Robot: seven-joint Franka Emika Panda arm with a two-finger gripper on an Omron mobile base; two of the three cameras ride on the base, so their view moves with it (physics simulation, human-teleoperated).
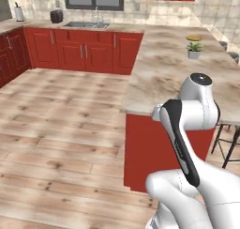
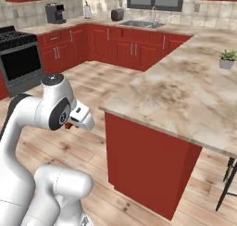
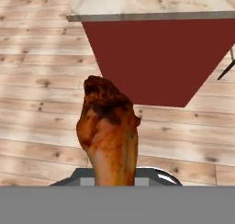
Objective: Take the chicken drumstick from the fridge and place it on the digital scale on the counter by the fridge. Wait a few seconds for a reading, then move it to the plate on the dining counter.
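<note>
Big marbled dining counter (image 1: 178, 68) stretches ahead, a broad tabletop on a red base, its near corner looming right in front of the arm. Far down that tabletop sits the yellow plate (image 1: 193, 37), just behind a small potted plant (image 1: 194, 50). Stools (image 1: 228, 141) tuck in at the right side. Down low, out over the wooden floor (image 1: 61, 129), the jaws (image 3: 114, 179) are clamped on the chicken drumstick (image 3: 109, 131), which sticks up from between them in the hand view, well short of the plate, and peeks out brown beneath the wrist in the right base view.
</note>
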